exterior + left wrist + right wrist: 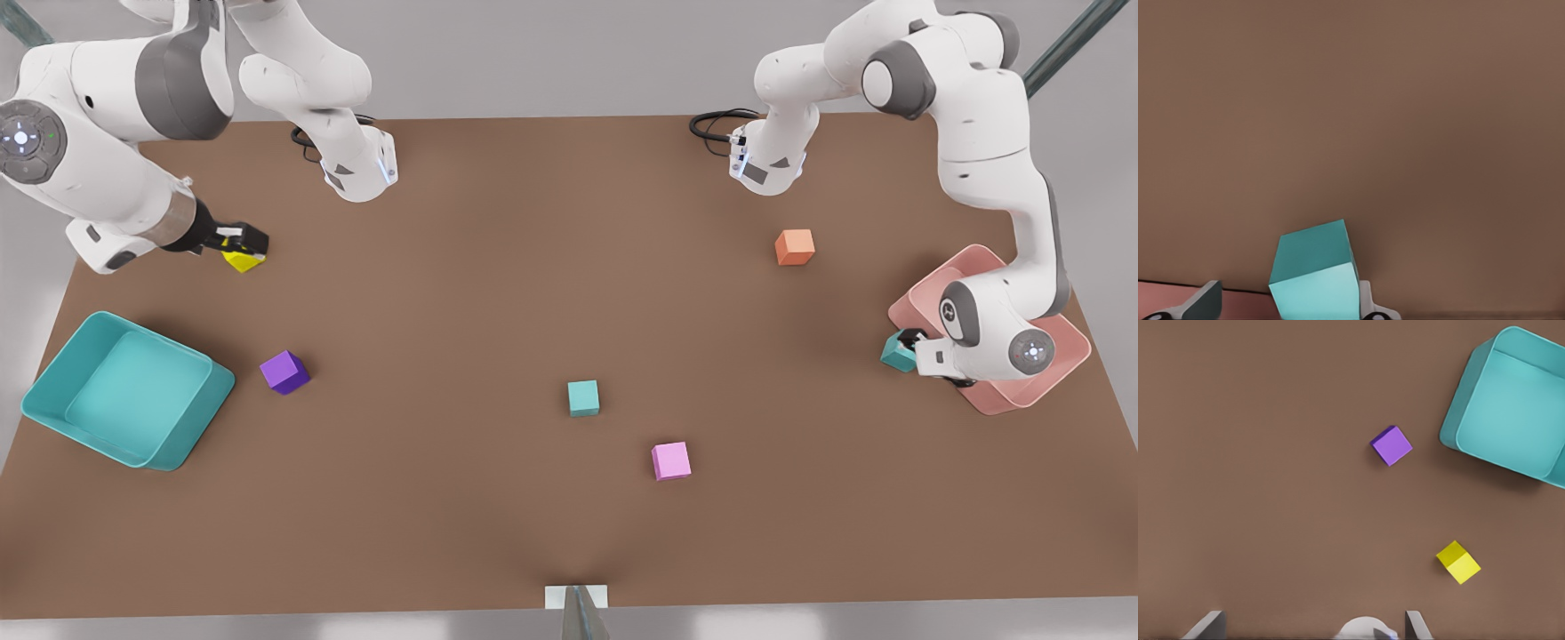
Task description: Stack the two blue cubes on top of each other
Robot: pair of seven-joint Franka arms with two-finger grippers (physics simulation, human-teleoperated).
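One blue cube (583,397) rests flat on the brown table near the middle. The other blue cube (897,354) sits tilted at the front view's right, beside the pink tray (1069,354). My left gripper (909,340) is open around that cube (1315,280); one finger (1371,308) touches it, while the other finger (1203,302) stands apart from it. My right gripper (244,238) hovers at the front view's left over a yellow cube (242,260). It is open (1311,627), and the yellow cube (1458,561) lies well outside its fingers.
A purple cube (284,372) and a large teal bin (53,378) lie at the front view's left. An orange cube (794,247) sits toward the back right and a pink cube (670,460) toward the front. The arm bases stand along the far edge.
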